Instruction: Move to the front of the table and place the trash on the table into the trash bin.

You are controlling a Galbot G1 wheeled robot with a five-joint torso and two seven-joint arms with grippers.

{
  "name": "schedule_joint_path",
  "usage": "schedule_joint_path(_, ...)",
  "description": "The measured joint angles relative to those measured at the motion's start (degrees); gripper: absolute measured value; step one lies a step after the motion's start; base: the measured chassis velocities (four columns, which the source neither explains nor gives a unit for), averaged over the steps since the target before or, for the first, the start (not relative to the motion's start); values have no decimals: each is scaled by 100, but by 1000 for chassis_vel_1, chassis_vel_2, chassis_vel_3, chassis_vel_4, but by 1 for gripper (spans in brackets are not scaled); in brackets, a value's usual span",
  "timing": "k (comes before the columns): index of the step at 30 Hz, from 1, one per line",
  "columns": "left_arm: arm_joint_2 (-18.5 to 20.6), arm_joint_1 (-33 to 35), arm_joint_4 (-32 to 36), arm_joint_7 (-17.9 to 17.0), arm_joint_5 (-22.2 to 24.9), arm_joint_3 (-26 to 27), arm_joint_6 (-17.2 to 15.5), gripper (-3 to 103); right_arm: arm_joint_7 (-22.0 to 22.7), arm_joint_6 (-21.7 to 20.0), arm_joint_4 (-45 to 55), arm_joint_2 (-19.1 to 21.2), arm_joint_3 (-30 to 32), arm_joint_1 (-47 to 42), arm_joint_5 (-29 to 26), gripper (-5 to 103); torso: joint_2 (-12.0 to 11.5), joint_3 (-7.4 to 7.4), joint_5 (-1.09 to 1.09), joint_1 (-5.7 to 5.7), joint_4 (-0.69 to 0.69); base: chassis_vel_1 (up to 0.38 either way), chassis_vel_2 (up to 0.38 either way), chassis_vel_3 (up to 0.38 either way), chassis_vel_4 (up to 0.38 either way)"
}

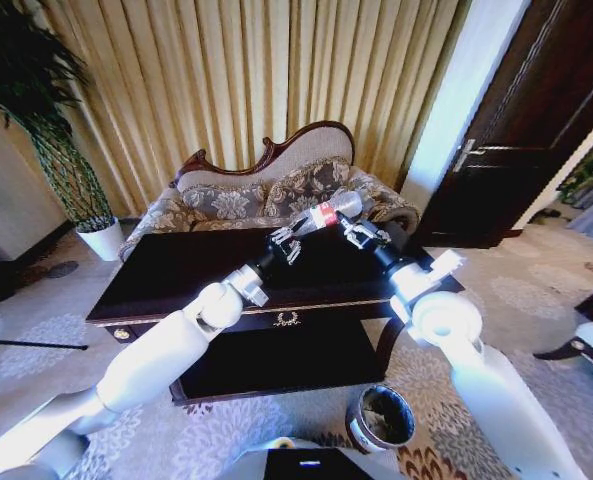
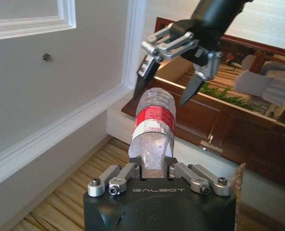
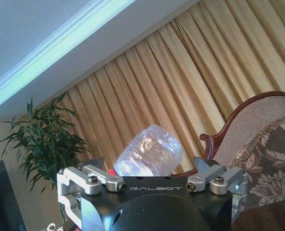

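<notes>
While left hand (image 2: 154,168) clamps crinkled clear bottle (image 2: 153,120), right hand (image 2: 167,86) gapes around base.

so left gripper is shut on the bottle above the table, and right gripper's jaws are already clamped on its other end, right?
Not quite. The left gripper is shut on the bottle above the table, but the right gripper has its jaws open, spread either side of the bottle's far end without clamping it. The left wrist view shows this.
</notes>
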State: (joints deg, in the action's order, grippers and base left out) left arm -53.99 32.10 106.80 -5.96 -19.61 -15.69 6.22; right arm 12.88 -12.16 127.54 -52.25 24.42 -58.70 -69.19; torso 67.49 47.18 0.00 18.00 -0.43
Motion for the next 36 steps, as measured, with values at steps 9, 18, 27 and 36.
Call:
schedule_joint_path(9, -26, -191, 3, 48, 31, -242, -2, 22, 12, 1, 72, 49, 12, -74, -9, 100, 0, 0, 0, 0, -1, 0, 0, 0, 0)
schedule_joint_path(18, -46, -249, 66, 33, 97, -446, -1, 22, 13, -1, 86, 92, 47, -122, 3, 96, 0, 0, 0, 0, 0, 0, 0, 0, 0)
schedule_joint_path(27, 5, -223, 116, 30, 112, -517, -24, 20, 15, -1, 77, 92, 78, -102, 10, 65, 0, 0, 0, 0, 0, 0, 0, 0, 0)
schedule_joint_path(36, -4, -151, 106, -60, 125, -589, -24, 20, 115, -3, 147, 106, 101, -226, 96, 44, 0, 0, 1, 0, 0, 0, 0, 0, 0)
